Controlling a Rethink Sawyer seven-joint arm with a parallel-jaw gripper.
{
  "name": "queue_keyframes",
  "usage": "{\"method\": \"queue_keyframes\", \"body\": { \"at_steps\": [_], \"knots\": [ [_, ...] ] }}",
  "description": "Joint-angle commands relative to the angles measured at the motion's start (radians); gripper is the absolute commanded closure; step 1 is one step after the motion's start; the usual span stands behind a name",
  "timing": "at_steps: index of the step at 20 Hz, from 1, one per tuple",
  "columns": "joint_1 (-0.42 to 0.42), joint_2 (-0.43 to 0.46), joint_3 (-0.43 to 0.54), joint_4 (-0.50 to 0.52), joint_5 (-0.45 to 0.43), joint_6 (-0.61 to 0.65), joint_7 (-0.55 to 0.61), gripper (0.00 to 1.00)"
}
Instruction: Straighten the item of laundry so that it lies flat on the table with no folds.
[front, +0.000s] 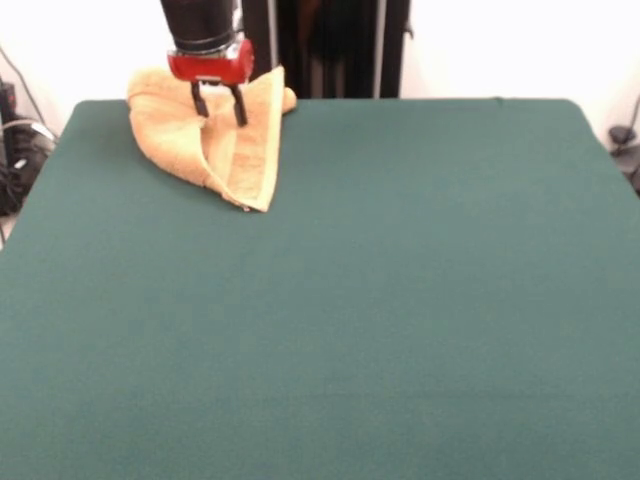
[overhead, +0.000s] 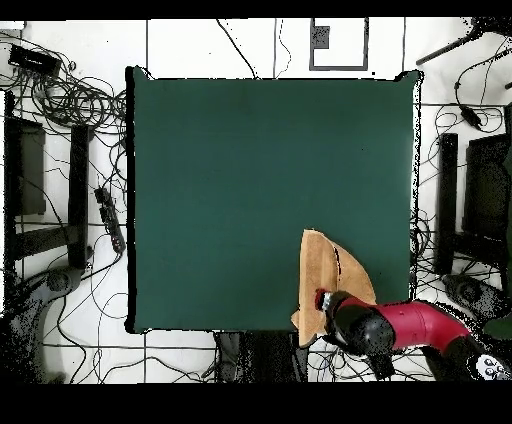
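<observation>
One towel (front: 215, 135) is all I have on the green worktop (front: 400, 300), bunched in a folded heap at the edge nearest the robot's base, close to one corner. The gripper (front: 219, 106) hangs right over the heap. I see its two black fingers (front: 199, 100) spread wide, tips at the cloth, pinching nothing that I can make out.

Towels: one, a single orange-tan towel (front: 200, 135), folded over on itself at a corner of the table.
Tables: one, a green-covered table (front: 380, 300).
Robot arms: one, a red and black arm (overhead: 420, 325) entering over the towel.
Grippers: one gripper (front: 219, 105), red-bodied, with two dark fingers (front: 199, 100) set apart.
Pale woven bands on the towel: one visible, along the hemmed edge.
</observation>
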Motion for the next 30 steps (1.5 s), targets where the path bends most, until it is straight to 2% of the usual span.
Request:
{"method": "queue_keyframes", "body": {
  "at_steps": [1,6,13,16,23,28,30],
  "knots": [
    [0.092,-0.051,0.153,-0.049,0.075,0.096,-0.137,0.0],
    [0.158,-0.099,0.143,-0.07,0.108,0.173,-0.142,0.0],
    [0.168,-0.108,0.147,-0.073,0.138,0.167,-0.129,0.0],
    [0.165,-0.13,0.162,-0.073,0.153,0.201,-0.171,0.0],
    [0.179,-0.072,0.145,-0.113,0.05,0.134,-0.193,0.0],
    [0.207,0.041,0.075,-0.179,-0.059,0.022,-0.111,0.0],
    [0.22,0.059,0.056,-0.186,-0.071,0.001,-0.067,0.0]
  ]
}}
